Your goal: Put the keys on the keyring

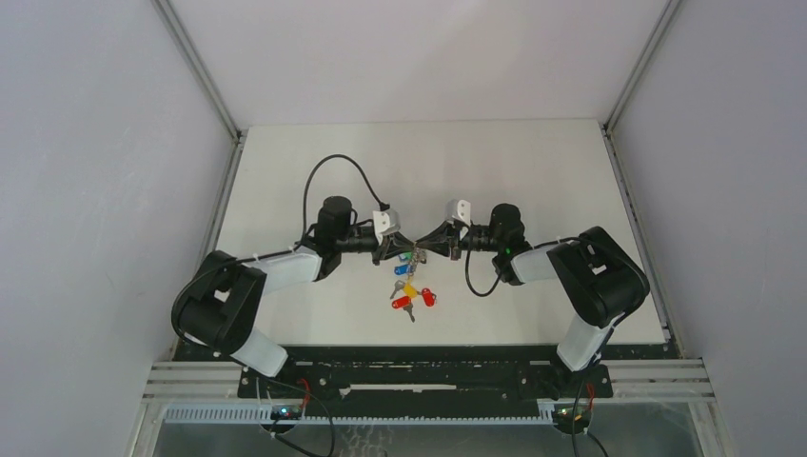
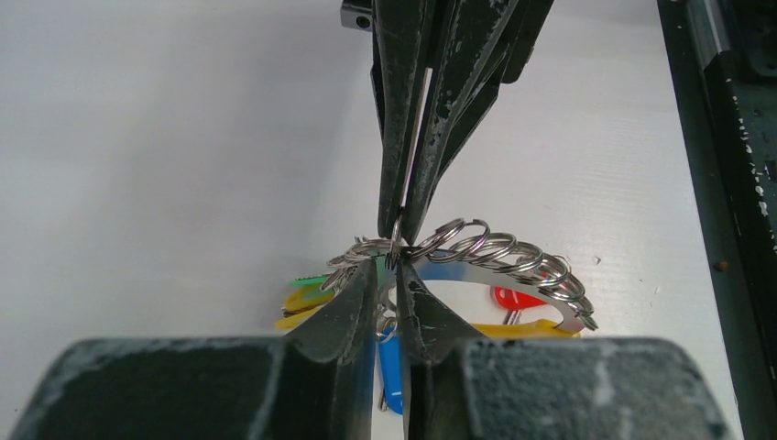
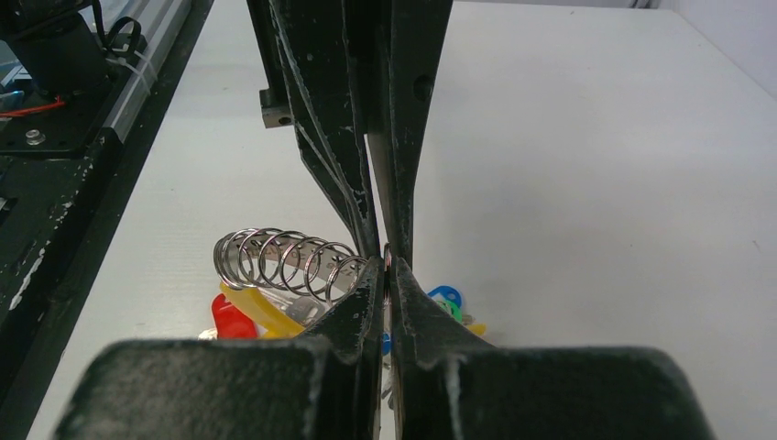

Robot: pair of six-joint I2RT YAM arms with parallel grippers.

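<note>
The keyring (image 1: pixel 411 259) sits at the table's middle: a curved silver band (image 2: pixel 518 278) threaded with several small rings (image 3: pixel 284 261), with green (image 2: pixel 310 280) and blue tags (image 2: pixel 391 367). My left gripper (image 1: pixel 402 253) and right gripper (image 1: pixel 435 249) meet tip to tip there. Both are shut on the same thin silver ring (image 2: pixel 396 246), which stands edge-on between them. The left fingertips (image 2: pixel 366 293) are on one side of it and the right fingers (image 2: pixel 403 183) on the other. Keys with red tags (image 1: pixel 428 297) and a yellow tag (image 1: pixel 409 288) trail toward the near edge. I cannot tell whether they are attached.
The white table (image 1: pixel 533 181) ends at a black rail (image 1: pixel 428 357) along the near edge. Aluminium frame posts stand at the back corners. A black cable (image 1: pixel 333 171) loops above the left arm.
</note>
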